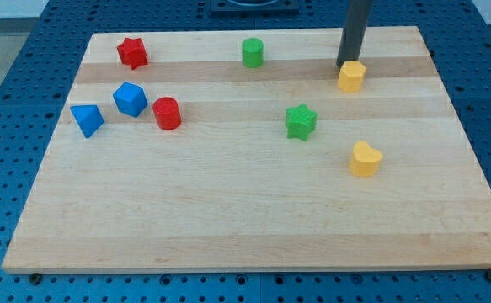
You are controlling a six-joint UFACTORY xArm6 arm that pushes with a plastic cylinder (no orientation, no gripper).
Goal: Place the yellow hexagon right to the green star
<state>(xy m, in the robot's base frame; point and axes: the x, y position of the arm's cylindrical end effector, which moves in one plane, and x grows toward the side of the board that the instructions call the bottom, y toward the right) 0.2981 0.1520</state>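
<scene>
My bare tip [344,65] touches the yellow hexagon [351,76] from the view's top; the green star [300,121] lies toward bottom-left.

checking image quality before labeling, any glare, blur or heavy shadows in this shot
Camera view: sharp and evenly lit; blocks such as the green star cast only small soft shadows; no strong glare on the wooden board; my tip is crisp, just behind the yellow hexagon.

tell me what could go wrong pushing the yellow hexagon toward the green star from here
My tip sits at the yellow hexagon's upper-left edge, so an off-centre push may make it spin or slip sideways. The yellow heart lies right of the green star, near the goal spot, and could get bumped.
</scene>
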